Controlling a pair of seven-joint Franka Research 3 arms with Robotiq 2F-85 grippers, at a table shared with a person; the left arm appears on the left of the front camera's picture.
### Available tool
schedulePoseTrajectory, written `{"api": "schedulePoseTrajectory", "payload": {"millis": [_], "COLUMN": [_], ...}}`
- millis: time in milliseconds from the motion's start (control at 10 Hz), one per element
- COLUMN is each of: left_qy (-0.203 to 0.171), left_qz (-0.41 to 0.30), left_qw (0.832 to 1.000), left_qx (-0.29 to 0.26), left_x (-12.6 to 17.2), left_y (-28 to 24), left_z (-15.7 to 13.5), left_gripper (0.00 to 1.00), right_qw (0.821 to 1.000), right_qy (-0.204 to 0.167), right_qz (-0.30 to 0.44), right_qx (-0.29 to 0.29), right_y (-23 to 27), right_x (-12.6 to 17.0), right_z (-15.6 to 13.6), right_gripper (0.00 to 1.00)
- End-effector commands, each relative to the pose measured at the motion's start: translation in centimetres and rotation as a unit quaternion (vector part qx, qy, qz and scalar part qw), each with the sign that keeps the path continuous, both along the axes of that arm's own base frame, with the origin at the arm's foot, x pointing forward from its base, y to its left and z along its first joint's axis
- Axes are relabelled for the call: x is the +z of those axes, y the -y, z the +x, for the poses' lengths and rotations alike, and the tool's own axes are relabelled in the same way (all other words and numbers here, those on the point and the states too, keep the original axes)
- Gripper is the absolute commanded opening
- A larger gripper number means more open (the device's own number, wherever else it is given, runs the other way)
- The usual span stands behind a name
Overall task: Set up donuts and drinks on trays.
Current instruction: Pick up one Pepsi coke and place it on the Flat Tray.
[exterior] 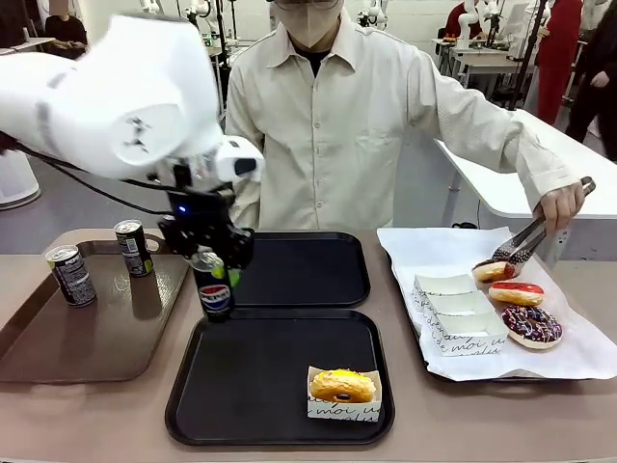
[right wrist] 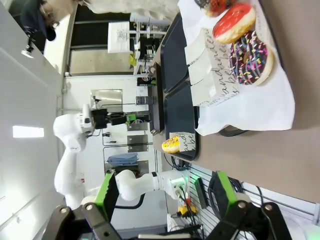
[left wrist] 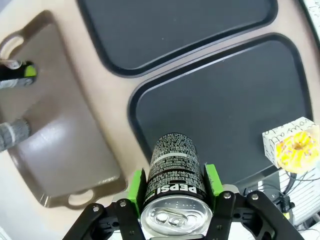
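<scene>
My left gripper [exterior: 212, 262] is shut on a black Pepsi can [exterior: 215, 294], held upright just above the far-left corner of the near black tray [exterior: 260, 376]. In the left wrist view the green pads [left wrist: 136, 184] clamp the can [left wrist: 172, 170] near its silver top. A yellow glazed donut [exterior: 342, 386] in a white paper boat sits at that tray's near right corner. The far black tray [exterior: 308, 270] is bare. My right gripper [right wrist: 167, 200] is open with nothing between its fingers, raised beside the paper-lined tray.
Two more cans [exterior: 71, 275] [exterior: 133, 247] stand on the brown tray [exterior: 106, 338] at the left. On the white-paper tray [exterior: 578, 357] lie a red-iced donut [exterior: 517, 293], a sprinkled donut [exterior: 531, 325] and empty paper boats [exterior: 458, 313]. The person's hand [exterior: 559, 204] holds tongs on another donut [exterior: 495, 271].
</scene>
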State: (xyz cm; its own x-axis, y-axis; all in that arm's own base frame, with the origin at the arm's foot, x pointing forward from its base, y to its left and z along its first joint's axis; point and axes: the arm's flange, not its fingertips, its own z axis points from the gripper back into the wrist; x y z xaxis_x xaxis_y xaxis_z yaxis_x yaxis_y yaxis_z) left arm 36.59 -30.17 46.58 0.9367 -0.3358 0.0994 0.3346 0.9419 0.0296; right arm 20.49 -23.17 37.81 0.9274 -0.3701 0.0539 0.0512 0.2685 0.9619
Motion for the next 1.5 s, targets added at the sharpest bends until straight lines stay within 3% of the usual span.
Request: {"api": "schedulePoseTrajectory", "payload": {"millis": [0, 400, 800, 900, 1000, 1200, 1300, 1400], "left_qy": [0.006, 0.009, -0.013, -0.013, -0.015, -0.008, 0.014, 0.016], "left_qz": [0.020, 0.015, 0.013, 0.016, 0.016, 0.011, 0.040, 0.049], "left_qw": [1.000, 0.999, 0.999, 0.998, 0.998, 0.998, 0.997, 0.996], "left_qx": [-0.013, -0.045, -0.049, -0.052, -0.055, -0.058, -0.063, -0.069], "left_x": [-1.6, -6.4, -8.4, -8.7, -8.6, -6.5, -4.8, -3.3], "left_y": [2.7, 3.6, 3.4, 3.5, 3.5, 3.2, 2.5, 1.6], "left_z": [1.1, 2.3, 2.4, 2.3, 2.2, 1.2, 0.5, -0.2], "left_gripper": [0.58, 0.58, 0.58, 0.62, 1.00, 1.00, 0.82, 0.89], "right_qw": [1.000, 1.000, 1.000, 1.000, 1.000, 1.000, 1.000, 1.000], "right_qy": [0.008, 0.008, 0.008, 0.008, 0.008, 0.008, 0.008, 0.008], "right_qz": [0.002, 0.002, 0.002, 0.002, 0.002, 0.002, 0.002, 0.002], "right_qx": [0.001, 0.001, 0.001, 0.001, 0.001, 0.001, 0.001, 0.001], "right_y": [0.0, 0.0, 0.0, 0.0, 0.0, 0.0, 0.0, 0.0], "right_x": [0.0, 0.0, 0.0, 0.0, 0.0, 0.0, 0.0, 0.0], "right_z": [0.0, 0.0, 0.0, 0.0, 0.0, 0.0, 0.0, 0.0], "right_gripper": [1.00, 1.00, 1.00, 1.00, 1.00, 1.00, 1.00, 1.00]}}
